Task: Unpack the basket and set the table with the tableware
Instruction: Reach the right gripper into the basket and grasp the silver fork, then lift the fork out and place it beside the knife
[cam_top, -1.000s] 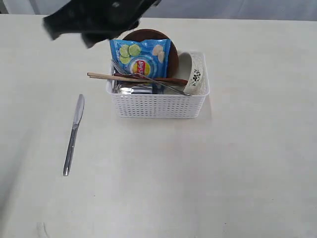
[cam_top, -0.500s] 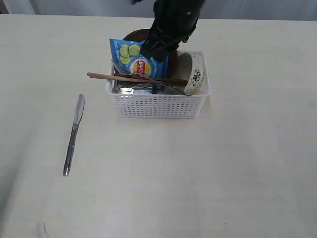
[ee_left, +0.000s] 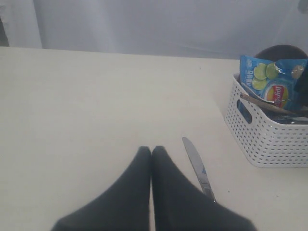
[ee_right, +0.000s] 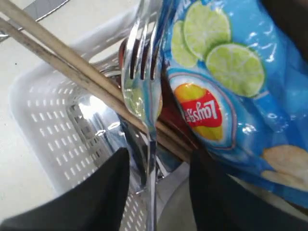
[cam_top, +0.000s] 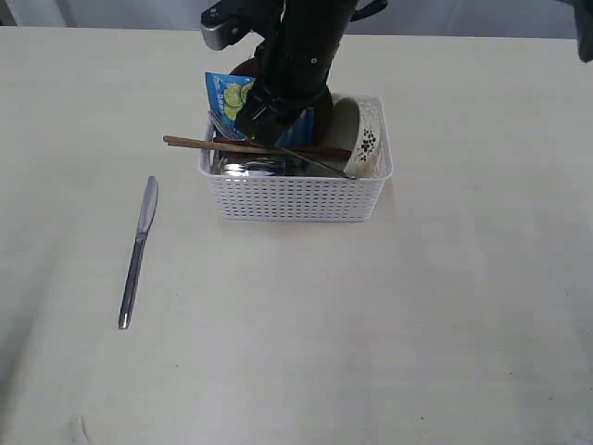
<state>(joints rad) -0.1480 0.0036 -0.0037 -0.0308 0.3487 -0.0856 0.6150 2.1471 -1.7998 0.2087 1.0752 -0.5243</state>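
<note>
- The basket [cam_top: 295,197] is white plastic with small lattice holes in its sides and a handle slot. It stands on the pale cream counter [cam_top: 445,315], toward the far middle.
- Brown chopsticks [cam_top: 190,142] lie across its top, their ends poking out over the left rim.
- A steel fork [ee_right: 143,72] lies over the chopsticks, its tines beside a blue chip bag [ee_right: 226,96] printed with lime slices.
- A cream bowl [cam_top: 368,139] with black floral marks leans on edge at the basket's right end.
- A dark-brown round plate [ee_left: 284,50] stands behind the bag.
- A steel knife [cam_top: 136,252] lies alone on the counter, left of the basket and well apart from it.
- The right claw [ee_right: 159,154] is down inside the basket with its jaws apart, one finger on each side of the fork's handle and not pressing on it.
- The left claw [ee_left: 150,149] is held well above the counter, away from the knife, its fingers pressed together and holding nothing.
</note>
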